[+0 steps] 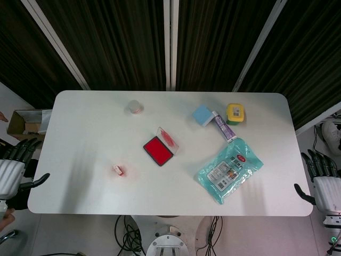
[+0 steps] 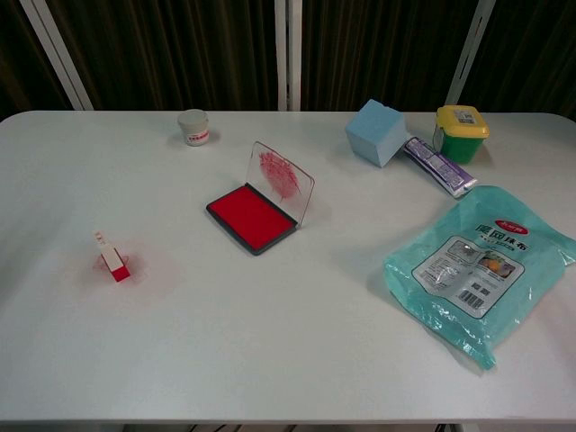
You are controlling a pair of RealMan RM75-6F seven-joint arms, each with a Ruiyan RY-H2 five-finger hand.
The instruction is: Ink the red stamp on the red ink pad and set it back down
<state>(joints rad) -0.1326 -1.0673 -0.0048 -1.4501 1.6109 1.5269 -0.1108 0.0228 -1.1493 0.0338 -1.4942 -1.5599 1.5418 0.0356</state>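
Note:
The small red stamp stands alone on the white table, left of centre. The red ink pad lies open in the middle, its clear smeared lid raised behind it. In the head view my left hand hangs off the table's left edge, fingers apart and holding nothing. My right hand hangs off the right edge, also with fingers spread and nothing in it. Neither hand shows in the chest view. Both are far from the stamp and the pad.
A small white jar stands at the back. A blue block, a purple tube and a yellow-lidded green tub sit back right. A teal packet lies front right. A cardboard box sits left of the table.

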